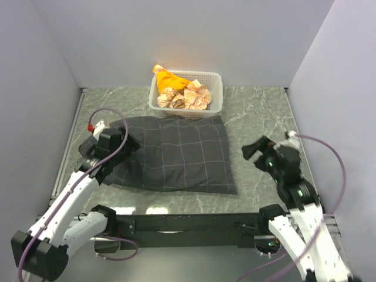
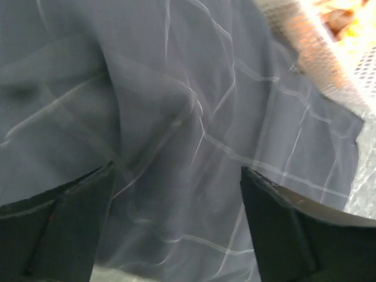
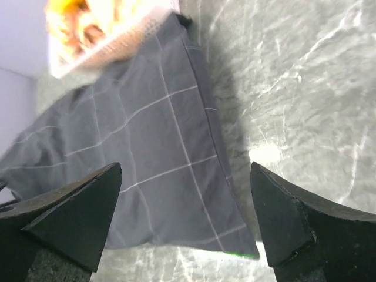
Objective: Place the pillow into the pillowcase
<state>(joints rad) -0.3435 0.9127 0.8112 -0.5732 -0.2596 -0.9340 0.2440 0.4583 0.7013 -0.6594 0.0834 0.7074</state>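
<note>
The dark grey checked pillowcase (image 1: 176, 154) lies flat and slightly puffed in the middle of the table. No cream pillow shows in any view. My left gripper (image 1: 121, 143) is open and sits right over the case's left edge; in the left wrist view the fabric (image 2: 176, 129) fills the space between the spread fingers (image 2: 53, 229). My right gripper (image 1: 257, 150) is open and empty, above bare table to the right of the case. The right wrist view shows the case's right side and near corner (image 3: 176, 164) between its fingers (image 3: 288, 217).
A white mesh basket (image 1: 215, 79) with orange-and-white cloth bundles (image 1: 176, 91) stands at the back, touching the case's far edge. Grey marble tabletop (image 1: 264, 117) lies to the right. White walls enclose three sides.
</note>
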